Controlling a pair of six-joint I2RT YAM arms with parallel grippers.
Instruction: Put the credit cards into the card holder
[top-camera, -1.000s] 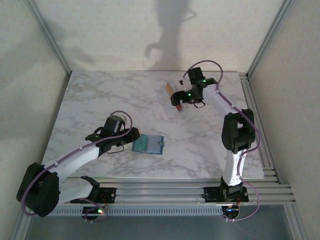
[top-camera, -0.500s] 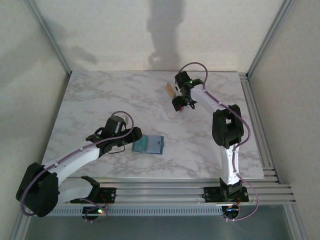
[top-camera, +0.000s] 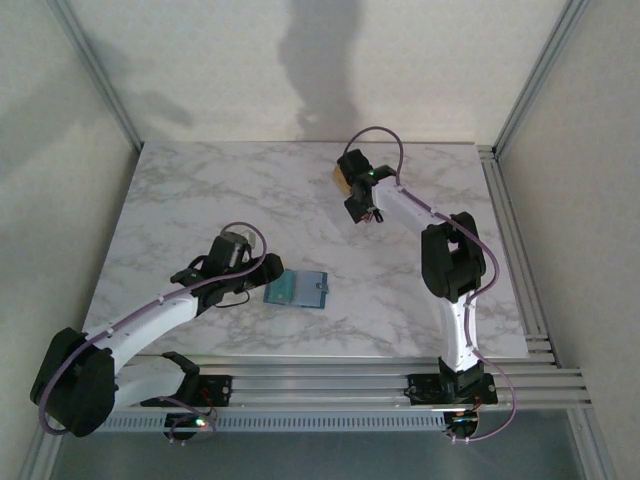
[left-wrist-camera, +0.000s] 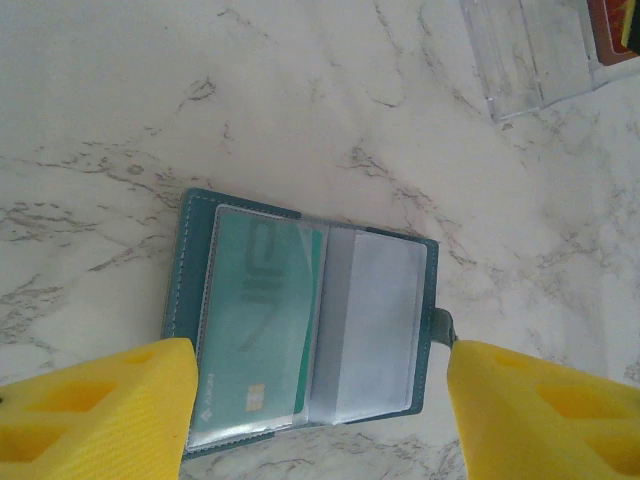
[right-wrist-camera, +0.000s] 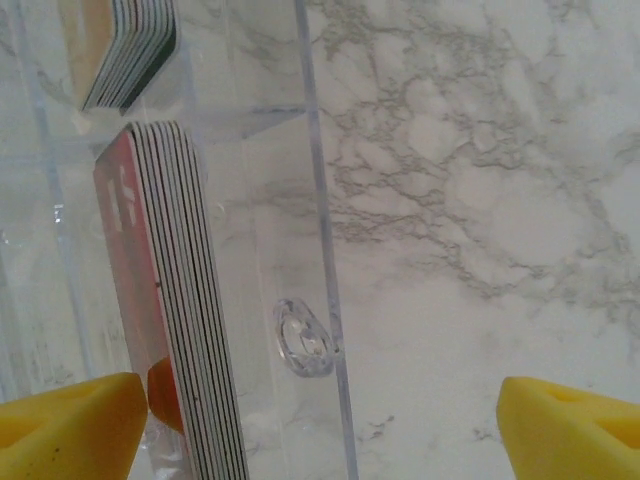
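Note:
The clear card holder (right-wrist-camera: 310, 250) stands at the back of the marble table, partly under my right arm in the top view. Several credit cards stand on edge in it: a red-faced stack (right-wrist-camera: 165, 330) and a second stack (right-wrist-camera: 125, 50) behind a divider. My right gripper (right-wrist-camera: 320, 425) hangs open over the holder, one finger by the red stack, the other over bare table. A gold card (top-camera: 340, 178) shows beside that gripper (top-camera: 361, 207). My left gripper (left-wrist-camera: 320, 405) is open, its fingertips either side of an open teal wallet (left-wrist-camera: 305, 320) that has a teal card (left-wrist-camera: 255, 320) in its sleeve.
The teal wallet (top-camera: 297, 290) lies at the table's middle front, right of my left gripper (top-camera: 262, 276). In the left wrist view an end of the card holder (left-wrist-camera: 525, 50) sits at the top right. Aluminium frame posts and white walls enclose the table (top-camera: 200, 190).
My right arm has swung left and its wrist has come over the card holder; its jaws have narrowed slightly. The left gripper has opened a little over the wallet.

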